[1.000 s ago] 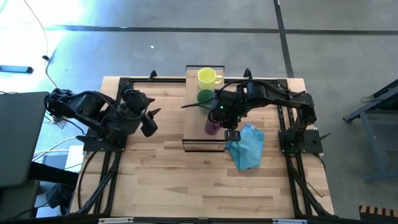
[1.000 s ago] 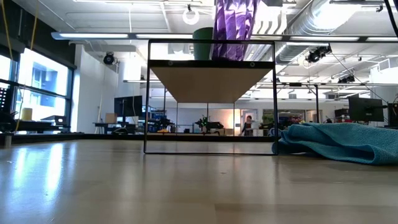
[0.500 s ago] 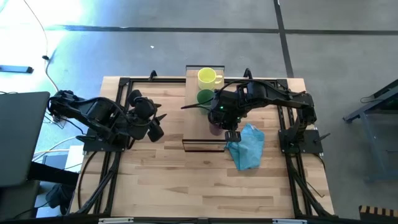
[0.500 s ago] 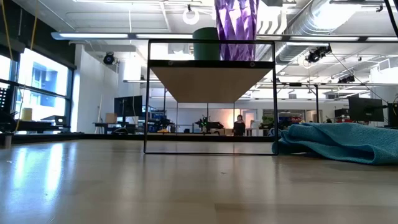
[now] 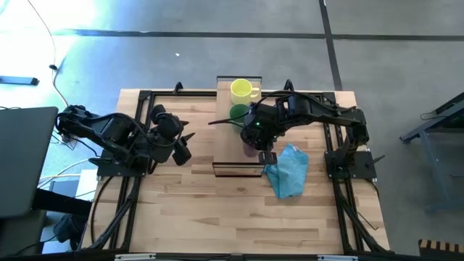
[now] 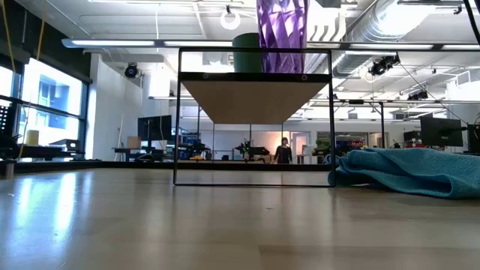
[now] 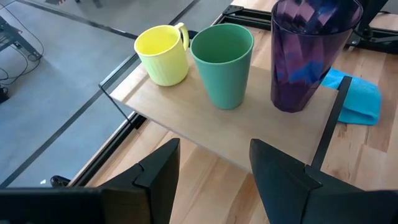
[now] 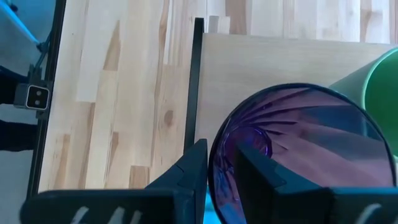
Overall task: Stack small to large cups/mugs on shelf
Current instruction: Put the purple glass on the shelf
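Straddling the rim of the purple tumbler (image 8: 298, 155), the right gripper (image 8: 217, 171) has one finger inside the wall and one outside; whether it pinches the rim or has let go I cannot tell. The tumbler stands upright on the shelf (image 7: 186, 118), just beside the green cup (image 7: 224, 65), with the yellow mug (image 7: 163, 55) on the cup's far side, so the three sit in a row from small to large.

The risk I judge from here is in the lift-away. If the fingers part too little, or the arm rises at a slant, the inner finger can catch the rim and tip the tall tumbler, which could knock the green cup or roll off the near edge onto the blue cloth (image 5: 288, 170) below. A straight upward pull with the fingers clear of the wall avoids that.

The left gripper (image 7: 211, 168) hangs partly open over the table, well apart from the shelf.
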